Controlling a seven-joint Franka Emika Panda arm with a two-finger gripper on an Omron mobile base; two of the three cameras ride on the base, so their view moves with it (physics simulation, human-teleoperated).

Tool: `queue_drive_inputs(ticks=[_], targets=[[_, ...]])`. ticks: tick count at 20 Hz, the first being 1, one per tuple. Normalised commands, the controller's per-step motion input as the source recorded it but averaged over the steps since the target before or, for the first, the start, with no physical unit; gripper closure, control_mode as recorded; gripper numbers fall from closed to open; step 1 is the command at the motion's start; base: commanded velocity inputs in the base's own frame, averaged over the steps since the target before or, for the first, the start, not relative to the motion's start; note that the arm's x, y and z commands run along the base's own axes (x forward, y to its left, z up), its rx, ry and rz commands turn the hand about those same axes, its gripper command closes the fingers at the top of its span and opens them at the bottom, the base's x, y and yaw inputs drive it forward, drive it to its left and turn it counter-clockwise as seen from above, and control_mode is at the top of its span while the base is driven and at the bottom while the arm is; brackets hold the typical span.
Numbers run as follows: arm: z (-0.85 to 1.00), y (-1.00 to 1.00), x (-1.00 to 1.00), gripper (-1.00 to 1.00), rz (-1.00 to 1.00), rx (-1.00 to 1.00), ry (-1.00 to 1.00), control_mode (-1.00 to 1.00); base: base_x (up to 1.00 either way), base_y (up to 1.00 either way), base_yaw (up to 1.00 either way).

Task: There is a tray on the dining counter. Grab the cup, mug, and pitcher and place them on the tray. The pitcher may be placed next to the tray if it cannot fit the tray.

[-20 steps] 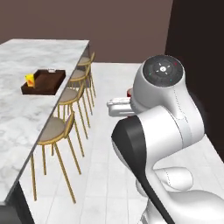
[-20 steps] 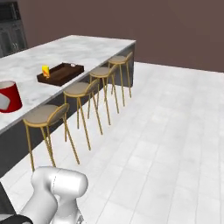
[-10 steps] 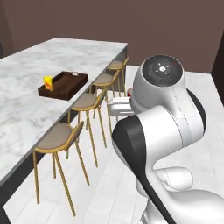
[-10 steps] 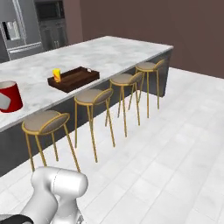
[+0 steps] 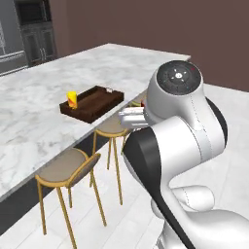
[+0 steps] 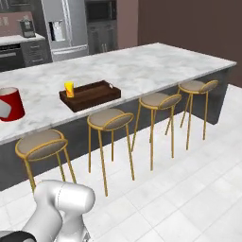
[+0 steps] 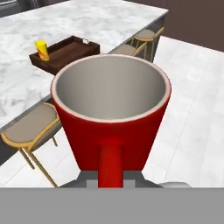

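My gripper (image 7: pixel 110 181) is shut on the handle of the red mug (image 7: pixel 111 111), which stands upright and empty in the hand view. The same mug (image 6: pixel 13 100) shows at the left edge of the right base view, in the air in front of the dining counter (image 6: pixel 142 66). On that counter lies the dark brown tray (image 6: pixel 92 94) (image 5: pixel 97 103) (image 7: pixel 65 52), with the yellow cup (image 6: pixel 69 88) (image 5: pixel 72 99) (image 7: pixel 42 50) upright at its left end. In the left base view the gripper (image 5: pixel 132 116) sits just right of the tray. The pitcher is out of view.
Several gold-legged bar stools (image 6: pixel 108 118) (image 5: pixel 68 168) line the counter's near edge, between me and the tray. A steel fridge (image 6: pixel 64 28) and dark cabinets stand behind the counter. White tiled floor (image 6: pixel 189 170) spreads to the right.
Both base views have swung, so the base has moved: the counter and tray now sit nearer and more central. The mug stays in the gripper.
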Motion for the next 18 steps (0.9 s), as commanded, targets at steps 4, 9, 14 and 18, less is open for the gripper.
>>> queue_drive_inputs(ticks=[4,9,14,18], targets=[[0.0,0.0,0.0,1.0,0.0,0.0,0.0,1.0,0.64,-0.71,0.46],[0.0,0.0,0.0,1.0,0.0,0.0,0.0,1.0,0.58,-0.74,0.46],[0.0,0.0,0.0,1.0,0.0,0.0,0.0,1.0,0.58,-0.68,0.47],[0.0,0.0,0.0,1.0,0.0,0.0,0.0,1.0,0.58,-0.63,0.49]])
